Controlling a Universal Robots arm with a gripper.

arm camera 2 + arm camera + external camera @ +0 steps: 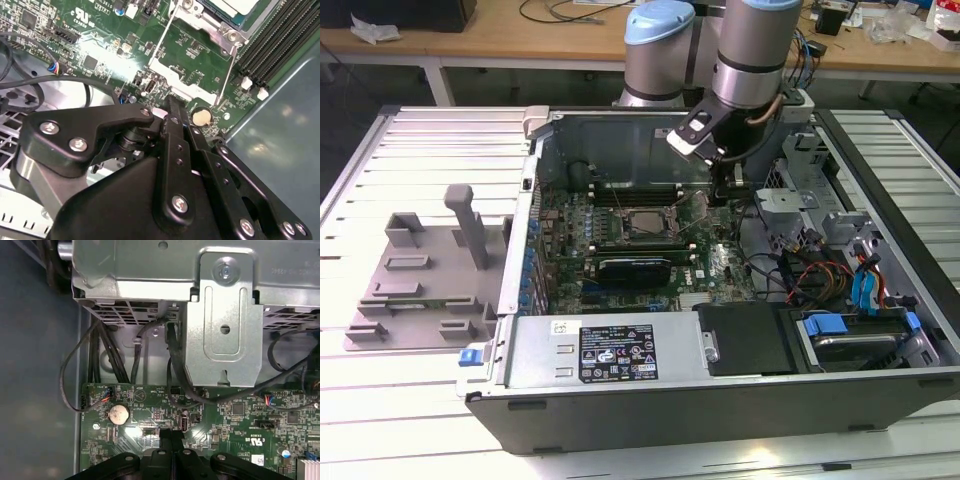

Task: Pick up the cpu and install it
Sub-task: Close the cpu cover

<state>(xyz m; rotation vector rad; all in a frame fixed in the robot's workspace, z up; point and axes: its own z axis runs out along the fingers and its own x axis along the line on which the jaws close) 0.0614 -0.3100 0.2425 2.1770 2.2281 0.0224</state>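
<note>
gripper: fingers pressed together with nothing between them, tips low over the board.
coin cell: just beside the tips in both wrist views.
lever rods: thin wires running from near the tips toward the socket; raised or latched, cannot tell.
cpu: lying in the socket, centre of the exterior view, apart from the gripper toward the exterior view's left.
case: open, middle of the exterior view; arm reaches in from the upper right.
fixture: grey, at the exterior view's left, well apart.
step: judged late; chip looks placed, grip empty, work seemingly at the socket latch.
next move calls for: slow, fine motion close to the board, clear of rods and cables.
</note>
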